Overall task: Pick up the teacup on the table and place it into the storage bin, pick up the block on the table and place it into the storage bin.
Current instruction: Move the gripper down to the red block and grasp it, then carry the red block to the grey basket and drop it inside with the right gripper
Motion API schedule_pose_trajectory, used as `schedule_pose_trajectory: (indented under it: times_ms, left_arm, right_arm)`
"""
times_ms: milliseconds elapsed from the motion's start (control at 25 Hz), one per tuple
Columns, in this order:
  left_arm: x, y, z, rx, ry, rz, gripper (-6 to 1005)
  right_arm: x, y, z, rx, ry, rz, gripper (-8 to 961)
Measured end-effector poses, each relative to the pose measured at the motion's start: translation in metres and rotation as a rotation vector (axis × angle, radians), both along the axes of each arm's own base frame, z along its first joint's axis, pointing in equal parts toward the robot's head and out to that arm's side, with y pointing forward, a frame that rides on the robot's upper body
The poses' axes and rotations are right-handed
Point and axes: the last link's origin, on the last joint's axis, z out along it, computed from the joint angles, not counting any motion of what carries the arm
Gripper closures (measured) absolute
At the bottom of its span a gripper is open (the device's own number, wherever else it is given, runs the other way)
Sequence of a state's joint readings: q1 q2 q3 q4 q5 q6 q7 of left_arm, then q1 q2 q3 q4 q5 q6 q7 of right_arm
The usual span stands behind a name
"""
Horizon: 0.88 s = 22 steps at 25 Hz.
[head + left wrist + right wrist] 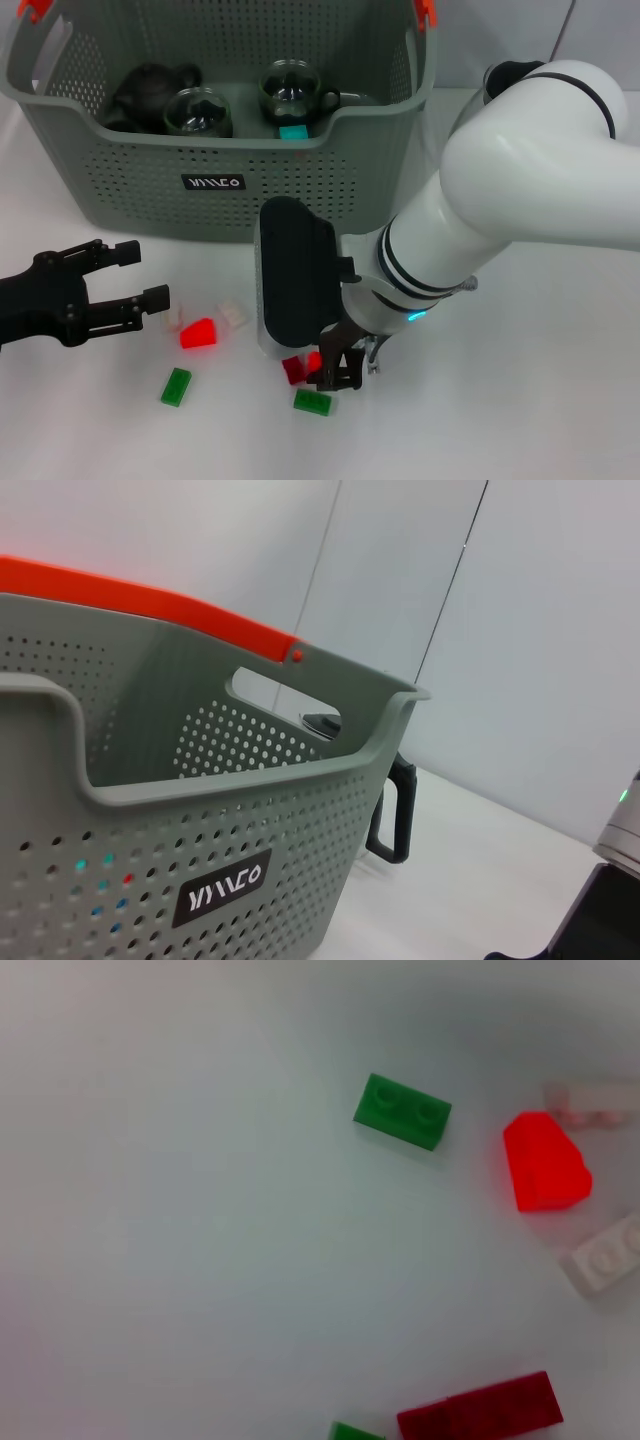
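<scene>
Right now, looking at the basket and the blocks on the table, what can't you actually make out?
- Right hand, head view: the arm and its black housing hide whether it grips the dark red block.
- Basket contents: the front wall hides the lower part of the cups and the dark teapot.
- Right wrist view: the bottom edge cuts off a green block.
- Left wrist view: the left hand itself is not visible.

Bright even light; soft-edged wrist views

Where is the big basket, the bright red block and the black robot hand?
storage bin (330, 190): head view, front wall right of the label.
bright red block (198, 333): head view, its top face.
left gripper (135, 275): head view, between its fingertips.
</scene>
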<state>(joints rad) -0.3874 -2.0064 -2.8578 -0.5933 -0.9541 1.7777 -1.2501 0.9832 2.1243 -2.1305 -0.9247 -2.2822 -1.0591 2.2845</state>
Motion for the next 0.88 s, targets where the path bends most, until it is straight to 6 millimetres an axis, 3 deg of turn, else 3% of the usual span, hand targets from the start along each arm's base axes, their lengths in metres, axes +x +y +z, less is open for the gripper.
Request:
schedule_pose_trajectory:
  times_ms: [120,760,880]
  left_arm:
    - [-0.0002,0.0003,-0.0002,0.001,0.001,0.002,138]
    - [0.0001,0.0012,0.0000,0.002,0.003,0.001,138]
    - [0.0001,0.0012,0.0000,0.002,0.003,0.001,138]
  right_arm:
    - [-0.0003,-0.0006,-0.0004,-0.003,0.002,0.000,524]
    - [0.0004,0.0001,0.0002,-0.002,-0.002,0.005,530]
    - [0.0005,0.0001,0.0007,-0.004,-0.008,0.006,627]
